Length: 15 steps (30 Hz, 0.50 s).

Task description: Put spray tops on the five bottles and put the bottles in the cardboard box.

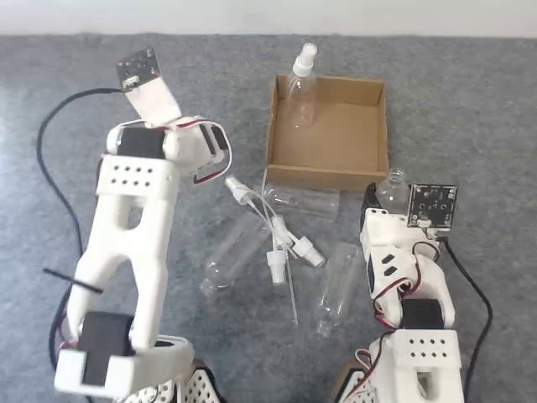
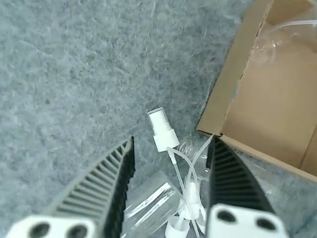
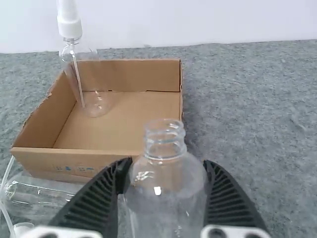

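Currently, your right pincer [image 3: 167, 166] is clamped on the shoulders of a clear held bottle [image 3: 166, 191], keeping it upright just outside the near right corner of the cardboard box [image 1: 325, 176]. The bottle's threaded neck is bare. Your left pincer [image 2: 172, 144] hangs with its jaws spread wide and gripping nothing, above the grey counter [image 1: 470, 101] off the box's near left corner. You can see a white spray top [image 2: 161, 131] lying on the counter below the gap between the jaws, and its thin tube runs away from the box toward the other loose spray tops [image 1: 277, 267]. Inside the box, in its far left corner, a finished bottle [image 1: 302, 84] stands upright with its spray top on. A wall-side bottle [image 1: 306, 201] lies on its side just outside the box's near wall, along it. Farther out from that wall two more lie flat without tops. The left loose bottle [image 1: 231, 252] sits beyond the box's near left corner, and the right loose bottle [image 1: 336, 290] lies out from the middle of the near wall, next to your right arm.
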{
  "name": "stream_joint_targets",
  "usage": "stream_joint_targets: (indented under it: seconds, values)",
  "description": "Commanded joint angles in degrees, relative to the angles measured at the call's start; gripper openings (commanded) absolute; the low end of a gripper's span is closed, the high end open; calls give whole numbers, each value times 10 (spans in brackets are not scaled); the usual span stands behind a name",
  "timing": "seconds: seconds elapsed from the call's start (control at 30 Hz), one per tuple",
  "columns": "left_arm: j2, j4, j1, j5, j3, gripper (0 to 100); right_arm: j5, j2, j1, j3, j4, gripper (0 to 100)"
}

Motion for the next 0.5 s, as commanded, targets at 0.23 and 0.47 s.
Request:
stream_joint_targets:
  seconds: [0.23,0.47]
  values:
    - [83,1,3,89,-44,221,-4,-13,11,-4,-14,105]
    - [152,-31,3,120,-44,219,-4,-13,11,-4,-14,105]
